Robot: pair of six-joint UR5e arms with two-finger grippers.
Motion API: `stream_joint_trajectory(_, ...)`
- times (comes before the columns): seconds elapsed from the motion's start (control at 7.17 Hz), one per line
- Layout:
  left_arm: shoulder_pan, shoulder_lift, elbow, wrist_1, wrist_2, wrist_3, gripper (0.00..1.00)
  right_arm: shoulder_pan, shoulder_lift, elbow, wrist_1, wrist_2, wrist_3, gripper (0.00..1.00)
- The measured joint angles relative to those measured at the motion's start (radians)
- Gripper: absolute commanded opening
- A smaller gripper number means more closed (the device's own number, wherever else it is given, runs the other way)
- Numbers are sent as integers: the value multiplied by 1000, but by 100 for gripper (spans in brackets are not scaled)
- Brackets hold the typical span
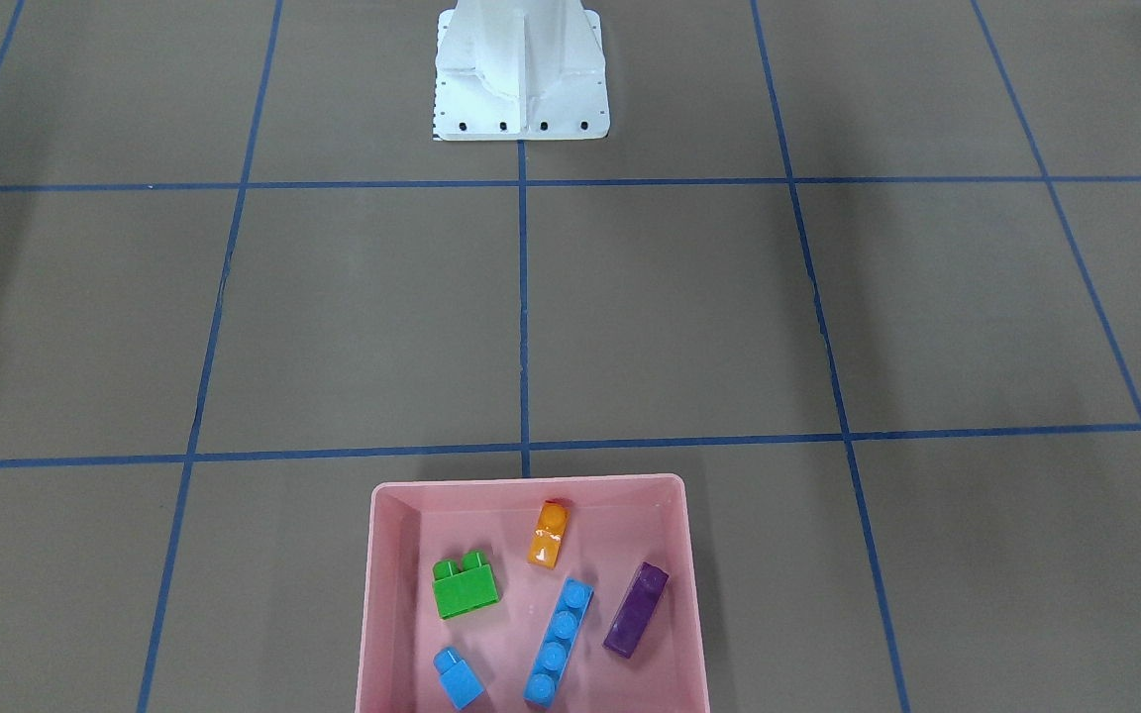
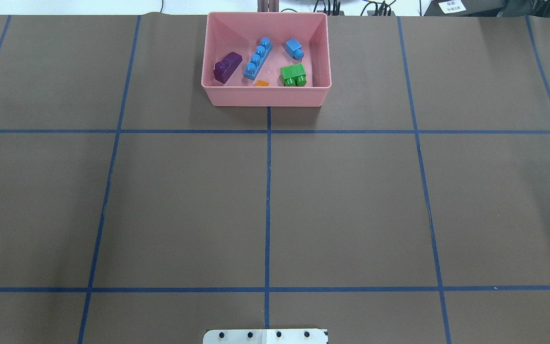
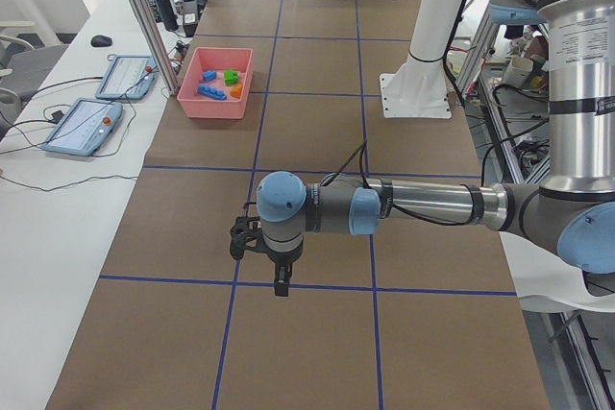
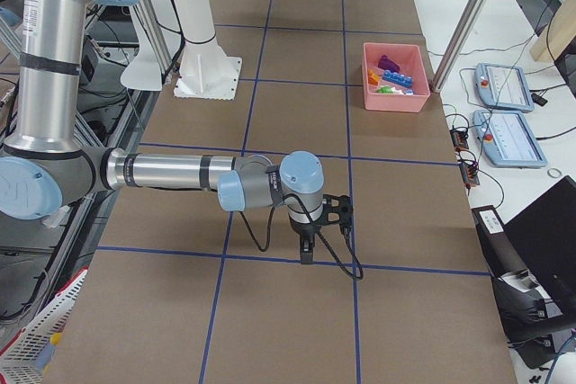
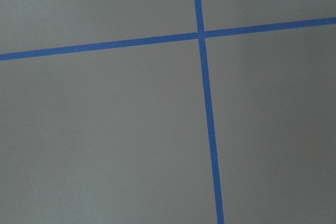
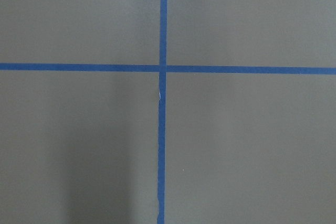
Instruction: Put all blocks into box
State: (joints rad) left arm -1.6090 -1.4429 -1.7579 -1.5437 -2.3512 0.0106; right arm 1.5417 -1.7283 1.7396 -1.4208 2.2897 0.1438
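Observation:
The pink box (image 1: 372, 594) stands at the table's far edge from the robot, and shows in the overhead view (image 2: 265, 98) too. All five blocks lie inside it: orange (image 1: 549, 535), green (image 1: 465, 586), small blue (image 1: 459, 677), long blue (image 1: 559, 642) and purple (image 1: 636, 610). My left gripper (image 3: 259, 256) shows only in the exterior left view, well above bare table far from the box. My right gripper (image 4: 310, 245) shows only in the exterior right view, also well above bare table. I cannot tell whether either is open or shut. Both wrist views show only brown table and blue tape lines.
The white robot base (image 1: 521, 79) stands at the table's near middle. Blue tape lines divide the brown surface into squares. Two tablets (image 3: 86, 127) and cables lie on the white bench beyond the box.

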Motion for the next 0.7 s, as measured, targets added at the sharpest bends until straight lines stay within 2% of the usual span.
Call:
stream_joint_trajectory(0.28, 1, 0, -7, -3, -7, -17, 100, 1, 2, 0, -20, 4, -1, 100)
stream_joint_trajectory(0.7, 1, 0, -6, -5, -20, -19, 100, 9, 17, 16, -141, 31, -9, 100)
